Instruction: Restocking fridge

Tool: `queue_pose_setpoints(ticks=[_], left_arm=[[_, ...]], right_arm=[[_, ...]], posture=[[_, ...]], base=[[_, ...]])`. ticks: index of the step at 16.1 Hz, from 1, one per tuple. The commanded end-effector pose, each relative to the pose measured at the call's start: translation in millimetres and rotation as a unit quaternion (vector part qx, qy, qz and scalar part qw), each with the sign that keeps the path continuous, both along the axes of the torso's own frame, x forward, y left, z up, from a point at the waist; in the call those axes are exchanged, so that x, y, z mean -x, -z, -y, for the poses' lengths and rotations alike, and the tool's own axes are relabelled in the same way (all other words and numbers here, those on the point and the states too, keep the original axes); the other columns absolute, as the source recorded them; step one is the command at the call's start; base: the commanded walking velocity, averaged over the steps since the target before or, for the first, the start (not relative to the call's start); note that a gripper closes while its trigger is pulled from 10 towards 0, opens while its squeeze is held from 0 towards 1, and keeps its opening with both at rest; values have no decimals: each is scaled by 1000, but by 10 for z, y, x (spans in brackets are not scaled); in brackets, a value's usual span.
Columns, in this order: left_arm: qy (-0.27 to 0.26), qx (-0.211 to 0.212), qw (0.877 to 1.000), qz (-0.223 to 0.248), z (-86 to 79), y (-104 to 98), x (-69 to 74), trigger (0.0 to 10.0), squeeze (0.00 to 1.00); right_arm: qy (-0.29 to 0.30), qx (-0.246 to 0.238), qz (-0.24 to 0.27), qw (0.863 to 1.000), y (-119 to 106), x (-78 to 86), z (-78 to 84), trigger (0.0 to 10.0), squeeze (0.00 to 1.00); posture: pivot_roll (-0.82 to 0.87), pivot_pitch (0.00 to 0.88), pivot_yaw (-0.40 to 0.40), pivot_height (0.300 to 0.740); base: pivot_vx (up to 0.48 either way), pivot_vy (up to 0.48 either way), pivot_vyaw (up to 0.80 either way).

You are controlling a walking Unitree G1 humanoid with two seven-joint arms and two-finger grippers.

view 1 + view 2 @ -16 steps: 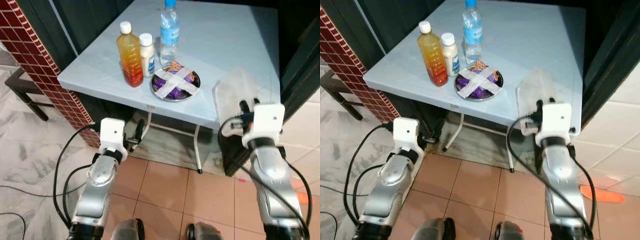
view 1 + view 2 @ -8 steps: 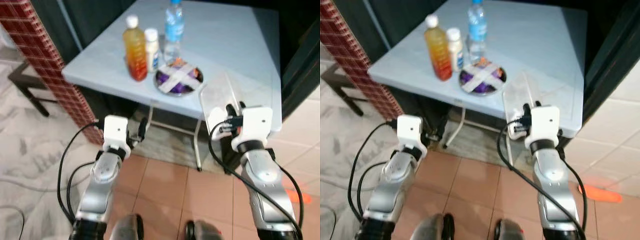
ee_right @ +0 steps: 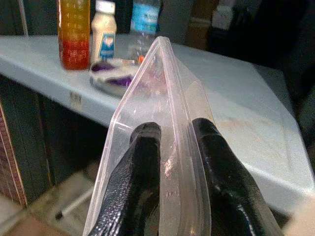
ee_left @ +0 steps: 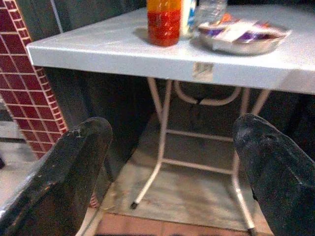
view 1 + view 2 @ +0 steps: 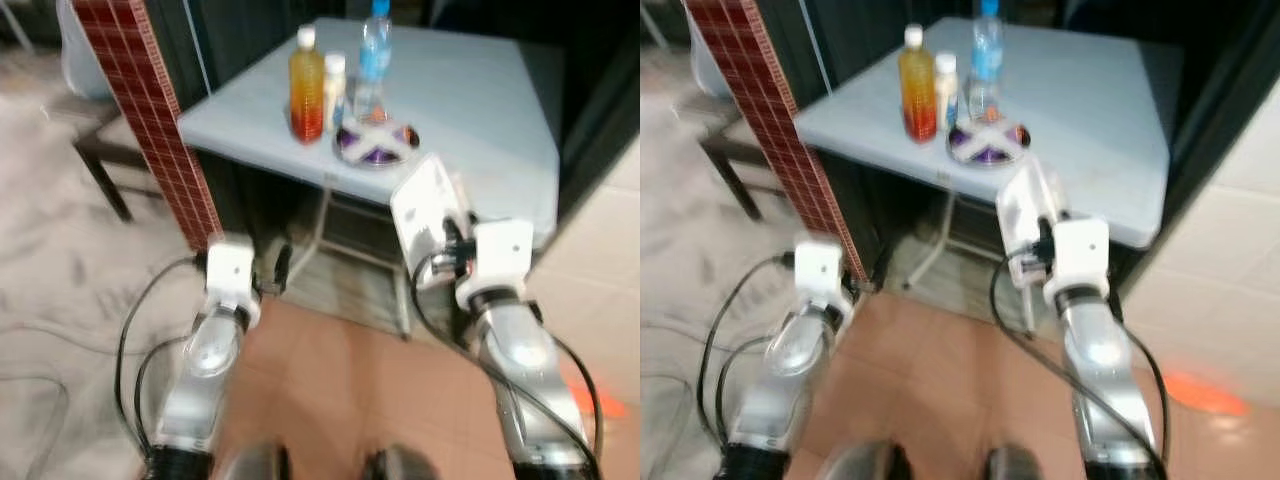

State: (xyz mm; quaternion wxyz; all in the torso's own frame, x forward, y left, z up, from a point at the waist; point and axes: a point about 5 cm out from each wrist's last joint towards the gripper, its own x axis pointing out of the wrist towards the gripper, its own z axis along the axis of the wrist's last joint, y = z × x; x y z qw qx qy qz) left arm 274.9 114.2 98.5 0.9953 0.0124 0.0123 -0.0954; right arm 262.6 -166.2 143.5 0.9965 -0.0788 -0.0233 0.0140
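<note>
An orange juice bottle [image 5: 306, 85], a small white bottle [image 5: 334, 80] and a water bottle [image 5: 374, 55] stand together on the pale blue table [image 5: 490, 110]. In front of them sits a metal bowl [image 5: 377, 143] of purple packets crossed with tape. My right gripper [image 5: 452, 240] is in front of the table's near edge. It is shut on a clear plastic container [image 5: 425, 205], pinched between its fingers [image 3: 145, 147] and held up on edge. My left gripper [image 5: 275, 272] hangs low before the table, open and holding nothing, its fingers [image 4: 74, 157] wide apart.
A red brick pillar [image 5: 150, 110] stands to the left of the table, with a dark bench [image 5: 100, 160] beyond it. Black cables [image 5: 60, 400] lie on the tiled floor at left. A dark panel [image 5: 605, 100] borders the table on the right. The table's white legs [image 4: 157, 142] show underneath.
The whole picture has shifted and blurred: the camera has drawn back and the table looks farther off. My right gripper still holds the clear container.
</note>
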Motion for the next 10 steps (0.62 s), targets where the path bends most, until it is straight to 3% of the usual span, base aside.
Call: queue_pose_setpoints(ticks=[1, 3, 4, 6, 10], left_arm=[[-4, -8, 1000, 4, -37, -7, -5, 10000, 0], [-4, -7, 1000, 6, -36, 16, -1, 10000, 0], [-7, -2, 1000, 7, -39, 24, 2, 10000, 0], [-58, 6, 998, -4, -198, 63, 4, 10000, 0], [-86, 5, 996, -6, -342, 117, 86, 10000, 0]], right_arm=[[-4, -9, 3, 1000, -15, -7, -22, 10000, 0], [-7, -5, -4, 1000, 50, -9, -37, 10000, 0], [-25, 0, -4, 1000, 79, -2, -73, 10000, 0], [-57, 24, 0, 998, 127, 30, -144, 10000, 0], [-49, 13, -11, 999, 186, -2, -125, 10000, 0]], posture=[[-8, 24, 40, 740], [-8, 2, 44, 740], [-10, 0, 50, 740], [-3, 0, 55, 740], [7, 0, 49, 740]], base=[[-240, 0, 0], [0, 0, 0], [0, 0, 800], [0, 0, 800], [0, 0, 800]])
